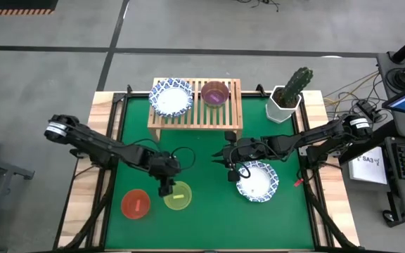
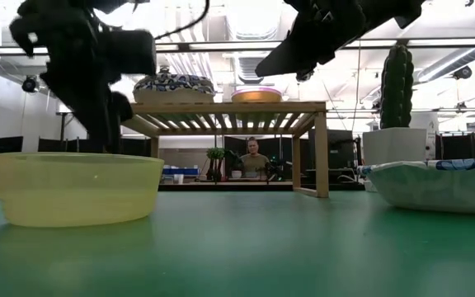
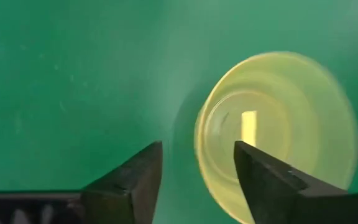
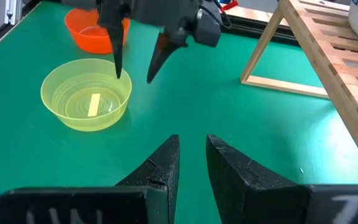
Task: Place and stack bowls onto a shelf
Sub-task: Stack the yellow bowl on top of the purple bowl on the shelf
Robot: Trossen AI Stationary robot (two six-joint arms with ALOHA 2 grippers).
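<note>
Left pincer (image 1: 167, 188): open, fingers spread, poised over the near rim of the yellow bowl, holding nothing; one finger (image 4: 118, 55) over the rim, the other outside it.
Right pincer (image 1: 223, 158): raised above the bench, in front of the shelf and just beside the blue-rimmed bowl on the bench; fingers (image 4: 160, 165) parted by a narrow gap, nothing between them.
Yellow bowl (image 1: 178, 196): upright on the bench, front centre-left, just right of the red bowl; pale rectangular mark visible on its floor in the left wrist view (image 3: 248, 127).
Red bowl (image 1: 136, 204): upright on the bench, front left, just beside the yellow bowl; contact between the two not discernible.
Blue-rimmed bowl on bench (image 1: 257, 181): upright, right of centre, partly under the right arm.
Blue-rimmed bowl on shelf (image 1: 171, 97): on the slatted top, left end.
Purple bowl (image 1: 215, 93): on the slatted top, right of the blue-rimmed bowl, apart from it.
Shelf (image 1: 232, 112): light wood, slatted top, at the back centre of the bench; space beneath open in the low view (image 2: 312, 108).
Bench (image 1: 209, 218): green surface, wooden edging.
Cactus pot (image 1: 285, 105): white, at the back right, beside the shelf.
Person (image 2: 255, 157): seated far behind the bench, seen under the shelf in the low view.
</note>
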